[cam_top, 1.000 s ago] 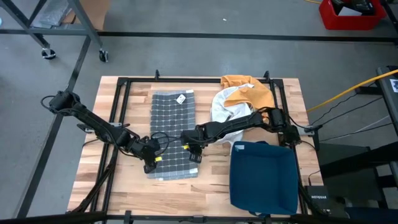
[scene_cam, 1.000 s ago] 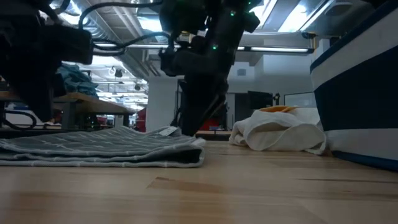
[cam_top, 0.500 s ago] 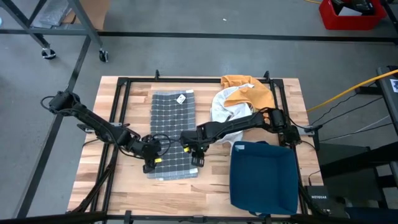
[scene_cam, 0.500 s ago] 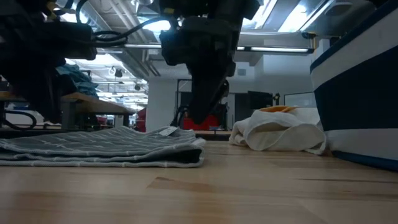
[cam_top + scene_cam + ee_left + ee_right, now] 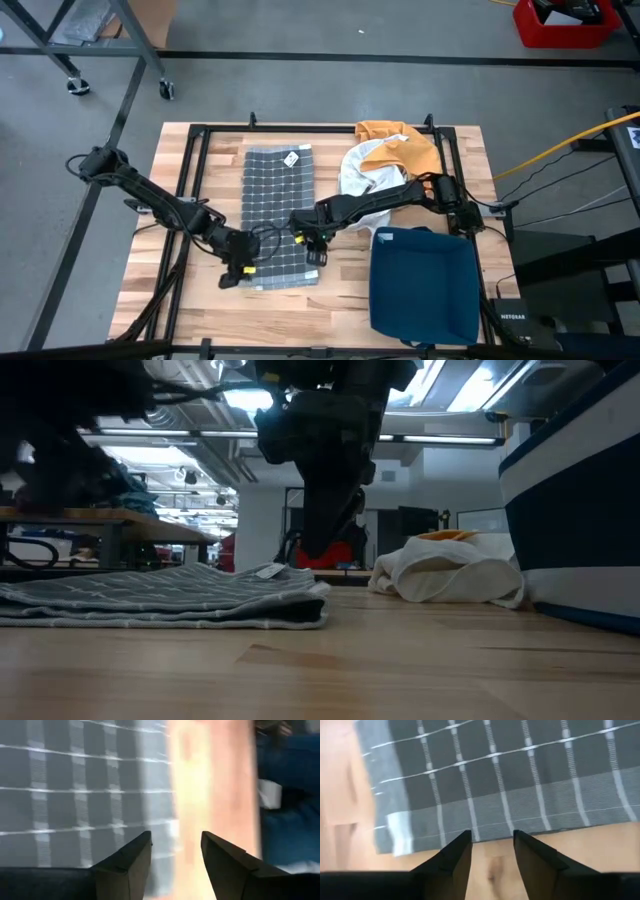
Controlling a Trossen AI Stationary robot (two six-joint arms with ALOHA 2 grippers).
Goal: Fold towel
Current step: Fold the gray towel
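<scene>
One grey checked towel is lying folded flat on the wooden surface. A heap of white and orange cloth and a blue bin are crowding the right side. Two tools are hovering at the towel's near end: the left tool and the right tool, both spread and holding nothing. In the low view the left tool is blurring into shadow.
</scene>
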